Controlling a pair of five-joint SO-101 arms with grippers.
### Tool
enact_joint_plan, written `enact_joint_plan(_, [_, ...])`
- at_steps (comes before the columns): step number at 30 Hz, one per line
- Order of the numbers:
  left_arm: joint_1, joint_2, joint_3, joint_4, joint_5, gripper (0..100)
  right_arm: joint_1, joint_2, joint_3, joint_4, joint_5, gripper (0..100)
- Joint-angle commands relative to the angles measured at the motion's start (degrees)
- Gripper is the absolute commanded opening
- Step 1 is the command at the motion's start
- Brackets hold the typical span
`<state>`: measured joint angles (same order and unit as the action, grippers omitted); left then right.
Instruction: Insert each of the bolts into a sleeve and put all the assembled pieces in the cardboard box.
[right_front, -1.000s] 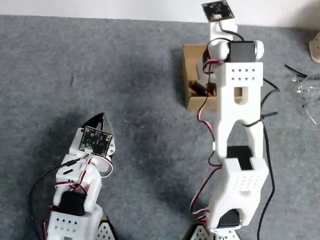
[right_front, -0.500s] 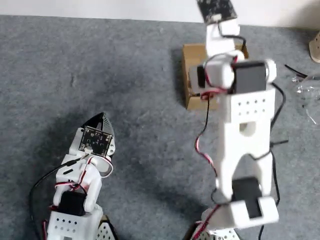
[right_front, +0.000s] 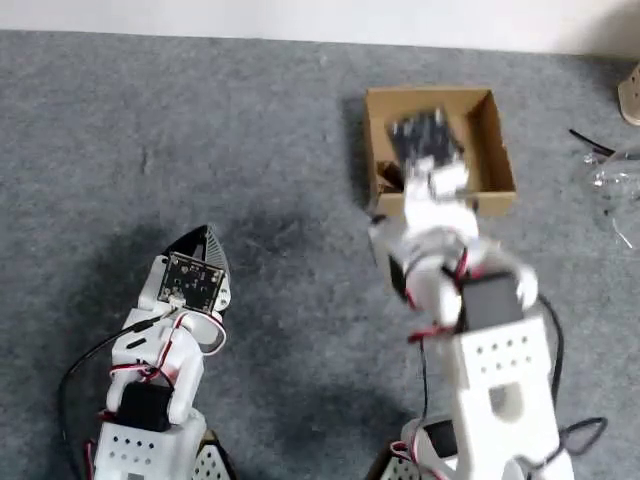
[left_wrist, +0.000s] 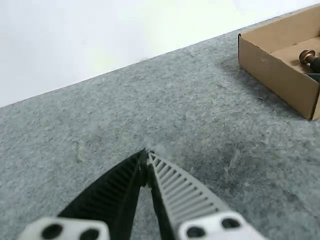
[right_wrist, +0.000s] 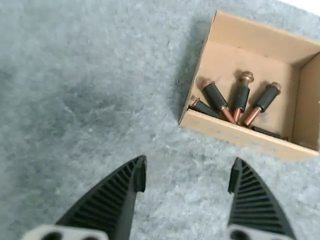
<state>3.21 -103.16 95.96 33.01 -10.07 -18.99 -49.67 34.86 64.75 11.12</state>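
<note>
Two white robot arms are standing side by side on a gray, felt-like mat (right_front: 300, 150) that is covering the table. A plain white wall (right_front: 200, 15) is running along the mat's far edge, just behind the cardboard box (right_front: 440, 93).

Well to the left of the box and nearer the arm bases, the left gripper (right_front: 207, 233) is sitting low over the mat. Its ribbed fingers (left_wrist: 125, 190) are pressed together tip to tip, gripping nothing. Its wrist camera is looking across bare mat toward the box's corner.

Directly in front of the box, the right arm (right_front: 500, 370) is bending toward the near wall. The right gripper (right_wrist: 187, 170) is hanging above the mat just outside that wall, with its jaws spread wide and nothing between them.

Inside the box, four assembled pieces (right_wrist: 265, 98) are lying side by side close to the near wall. They are copper-coloured bolts (right_wrist: 245, 76) wearing black sleeves (right_wrist: 216, 96). Another dark shape is lying against that wall, too hidden to identify.

To the right of the box, thin black cables (right_front: 590, 143) are trailing over the mat.
</note>
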Motion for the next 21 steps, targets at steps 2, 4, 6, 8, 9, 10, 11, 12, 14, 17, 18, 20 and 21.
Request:
enact_joint_plan(2, [0.48, -0.48, 1.19, -0.26, -0.09, 1, 0.13, -15.60, 23.52, -13.58, 1.85, 23.5])
enact_joint_plan(4, [0.48, -0.48, 1.19, -0.26, -0.09, 1, 1.36, -20.79, 30.55, -15.69, 0.79, 23.5])
enact_joint_plan(6, [0.48, -0.48, 1.19, -0.26, -0.09, 1, 2.59, -25.71, 35.56, -15.96, 0.44, 23.5])
enact_joint_plan(8, [0.48, -0.48, 1.19, -0.18, -0.09, 1, 4.09, -30.11, 39.16, -15.78, 0.26, 23.5])
enact_joint_plan(9, [0.48, -0.48, 1.19, -0.18, -0.09, 1, 4.88, -32.31, 40.66, -15.69, 0.26, 23.5])
enact_joint_plan(10, [0.48, -0.48, 1.19, -0.18, -0.09, 1, 5.67, -34.59, 41.98, -15.69, 0.26, 23.5])
enact_joint_plan(11, [0.48, -0.48, 1.19, -0.18, -0.09, 1, 6.37, -36.88, 43.47, -15.60, 0.26, 23.5])
enact_joint_plan(12, [0.48, -0.48, 1.19, -0.18, -0.09, 1, 6.90, -39.25, 45.93, -15.60, 0.26, 23.5])
enact_joint_plan(14, [0.57, -0.48, 1.19, -0.18, -0.09, 1, 7.60, -43.91, 50.86, -15.60, 0.26, 23.5])
enact_joint_plan(17, [0.57, -0.48, 1.19, -0.09, -0.09, 1, 7.78, -51.65, 57.98, -15.60, 0.26, 23.5])
enact_joint_plan(18, [0.57, -0.48, 1.19, -0.09, -0.09, 1, 7.78, -54.20, 60.00, -15.60, 0.26, 23.5])
enact_joint_plan(20, [0.57, -0.48, 1.19, 0.00, -0.09, 1, 7.78, -56.57, 63.25, -15.78, 0.18, 23.5])
enact_joint_plan(21, [0.57, -0.48, 1.19, 0.00, -0.09, 1, 7.78, -55.78, 64.40, -15.87, 0.18, 23.5])
